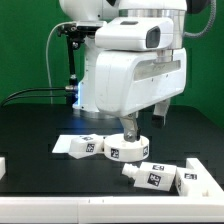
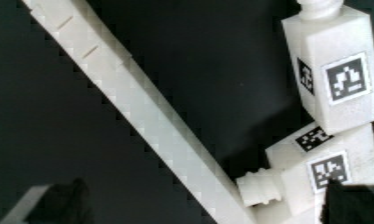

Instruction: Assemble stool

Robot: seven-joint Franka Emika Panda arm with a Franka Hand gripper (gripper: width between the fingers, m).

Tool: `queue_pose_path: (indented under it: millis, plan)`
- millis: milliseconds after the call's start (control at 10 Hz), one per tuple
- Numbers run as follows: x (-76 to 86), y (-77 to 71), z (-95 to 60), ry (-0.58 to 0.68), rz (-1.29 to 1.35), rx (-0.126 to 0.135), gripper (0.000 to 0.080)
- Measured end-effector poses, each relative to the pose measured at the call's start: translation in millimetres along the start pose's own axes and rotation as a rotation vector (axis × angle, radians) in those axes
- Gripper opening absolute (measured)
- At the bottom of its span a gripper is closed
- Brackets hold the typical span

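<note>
The round white seat (image 1: 125, 147) lies on the black table with tags on its rim. My gripper (image 1: 128, 128) stands high above the table, nearer the exterior camera than the seat. One white leg (image 1: 80, 146) lies to the seat's left in the exterior view. Two more legs (image 1: 155, 176) (image 1: 195, 178) lie near the front right. In the wrist view my dark fingertips (image 2: 63, 200) sit far apart, so my gripper (image 2: 210, 205) is open and holds nothing. Two tagged legs (image 2: 330, 60) (image 2: 317, 170) show there. A long straight white strip (image 2: 139, 100) runs between the fingers; I cannot tell what it is.
A white piece (image 1: 3, 165) pokes in at the exterior view's left edge. Black cables (image 1: 40, 90) hang at the back left. The big white arm (image 1: 130, 60) hides the table's middle back.
</note>
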State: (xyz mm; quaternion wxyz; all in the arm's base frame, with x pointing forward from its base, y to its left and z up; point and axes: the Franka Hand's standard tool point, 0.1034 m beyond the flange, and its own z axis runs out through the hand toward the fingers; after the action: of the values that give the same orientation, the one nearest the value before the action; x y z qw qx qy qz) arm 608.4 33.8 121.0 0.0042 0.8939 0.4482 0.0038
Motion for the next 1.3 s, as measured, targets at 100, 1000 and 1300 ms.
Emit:
queue_pose_path:
  millis: [100, 1000, 1300]
  plan:
    - [-0.9, 0.4, 0.1, -0.001, -0.026, 0.001, 0.0649]
    - [-1.0, -41.4, 21.1, 0.062, -0.143, -0.057, 0.0649]
    - [-1.9, -46.6, 26.4, 0.057, -0.095, -0.046, 0.0649]
